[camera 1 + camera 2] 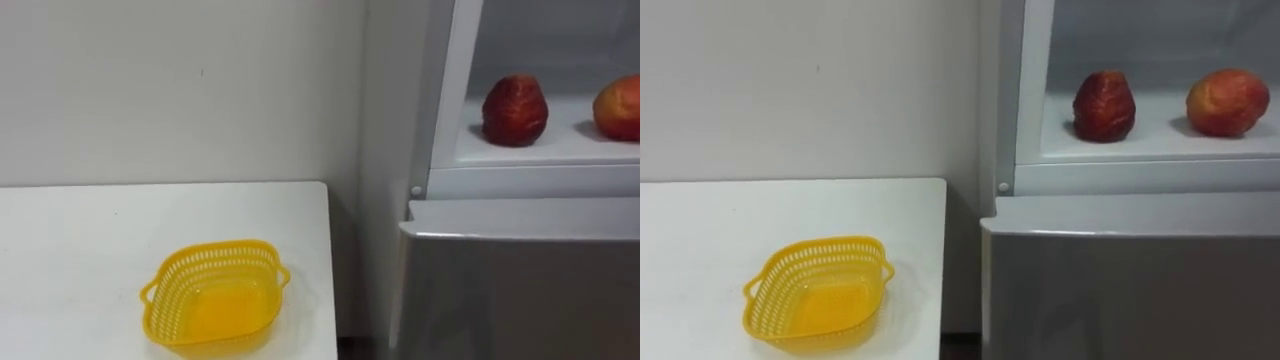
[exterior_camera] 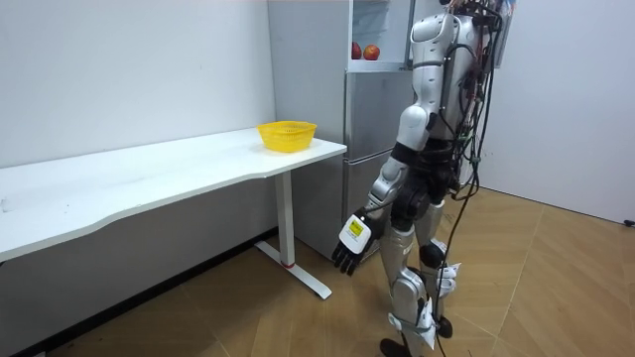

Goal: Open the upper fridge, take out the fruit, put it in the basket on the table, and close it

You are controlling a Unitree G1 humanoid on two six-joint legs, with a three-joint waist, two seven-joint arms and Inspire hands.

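Left robot hand: hangs low beside the robot's thigh in the room view, fingers loose and pointing down, holding nothing
Robot: stands upright on the wooden floor right in front of the fridge, with the end of the bench on its left
Dark red fruit: sits upright on the white shelf of the upper fridge compartment, towards the shelf's left side, untouched
Red-orange fruit: on the same shelf, to the right of the dark red fruit and apart from it, rounder and lying lower
Upper fridge compartment: open to the head camera, white inside, with a white frame down its left edge
Lower fridge door: grey, shut, directly under the shelf, nearer than the fruit
Yellow basket: perforated plastic with a small handle at each side, on the bench near its right end, left of the fridge and well apart from both fruits
Bench: white top, set against the pale wall, its right end just beside the fridge
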